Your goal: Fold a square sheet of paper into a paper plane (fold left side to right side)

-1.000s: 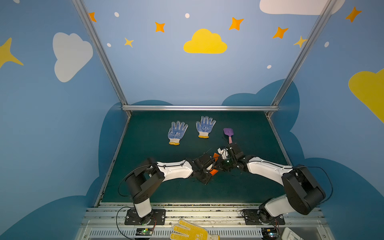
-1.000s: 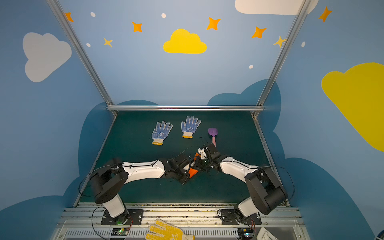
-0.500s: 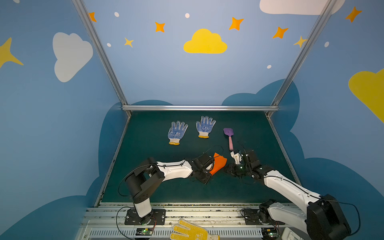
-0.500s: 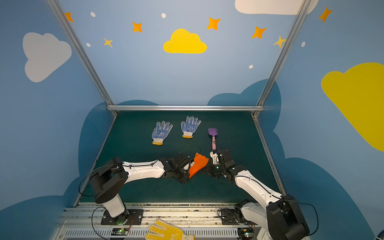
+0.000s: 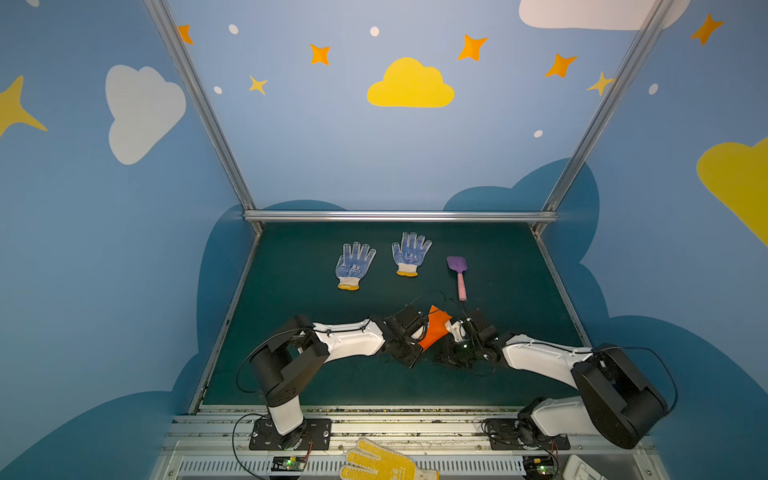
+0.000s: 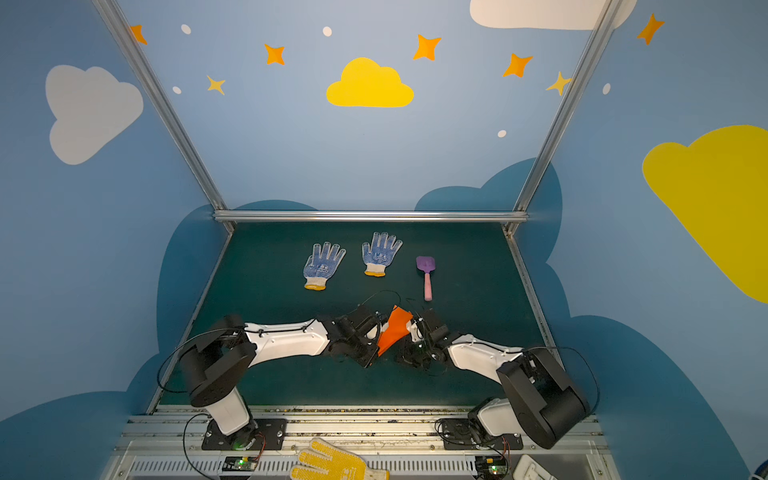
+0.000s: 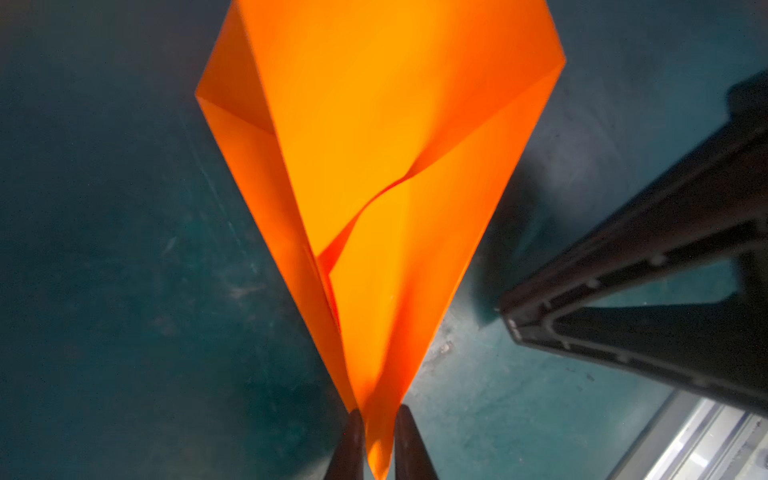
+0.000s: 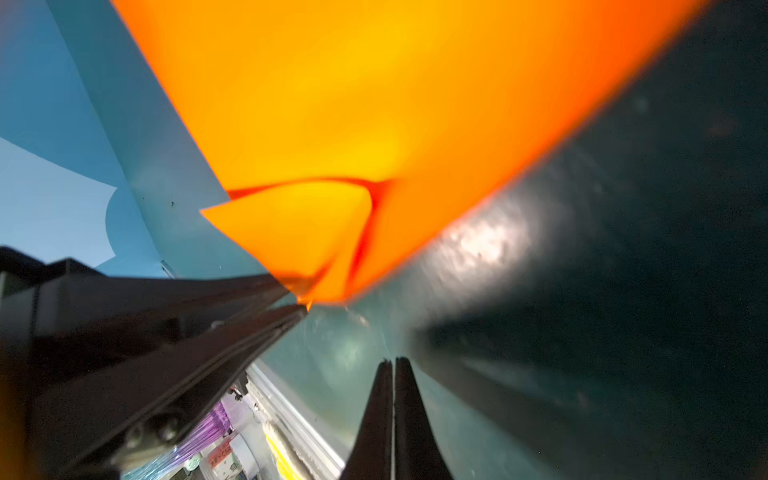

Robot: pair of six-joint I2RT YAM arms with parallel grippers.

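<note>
- Yellow glove point(image 5: 382, 463) lies on the near rail.
- Mid-table, the left gripper point(image 7: 377, 415) pinches the paper plane point(image 7: 395, 166) by its pointed tip.
- Just right of it, the right gripper point(image 8: 392, 361) has its jaws pressed together, empty.
- Far: purple shovel point(image 5: 457, 268), with blue-dotted gloves point(image 5: 355, 266) to its left.

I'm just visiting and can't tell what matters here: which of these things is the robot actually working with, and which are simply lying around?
In use:
- orange paper, folded to a point
- left jaws, pinching its tip
- right jaws, shut, empty, nearby

Lying about:
- two blue-dotted gloves
- purple-and-pink toy shovel
- yellow glove on the front rail
</note>
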